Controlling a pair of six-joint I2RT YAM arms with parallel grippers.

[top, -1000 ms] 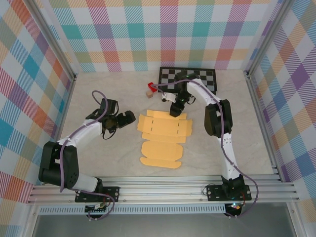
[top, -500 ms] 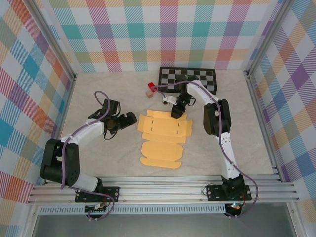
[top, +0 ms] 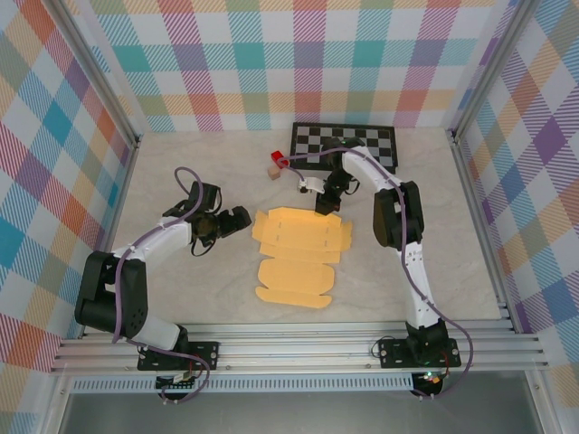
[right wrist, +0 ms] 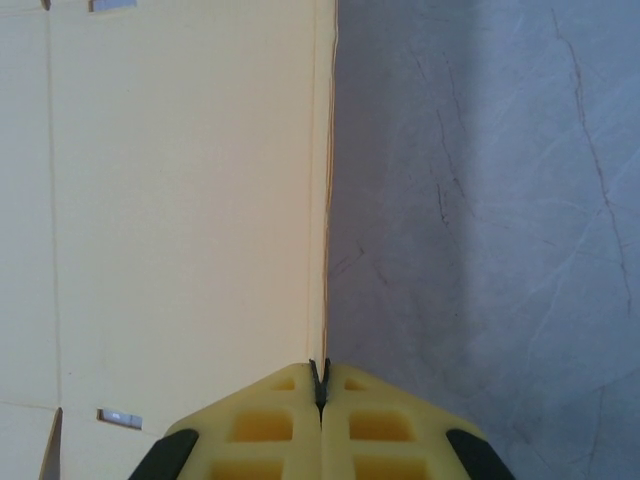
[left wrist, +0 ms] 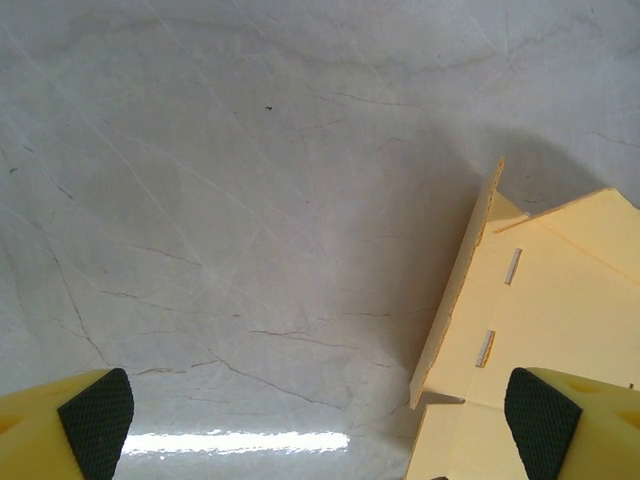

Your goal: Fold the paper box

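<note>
The right tool (right wrist: 321, 385) is pressing its yellow jaws together at the bottom of the right wrist view. It is pinching the thin raised edge of the paper box (right wrist: 180, 200), whose pale card is spreading across the left half of that frame. From overhead, the same tool (top: 324, 201) is sitting at the cut-out's top edge, centre frame, while the paper box (top: 298, 253) is lying mostly flat on the marble desk (top: 181, 163). The left tool (left wrist: 320, 425) is holding its jaws spread wide, poised beside a lifted side flap at the lower right of its wrist view. Overhead, a red block (top: 277, 156), a tan block (top: 271, 169) and a checkerboard mat (top: 348, 143) are lying above the card.
</note>
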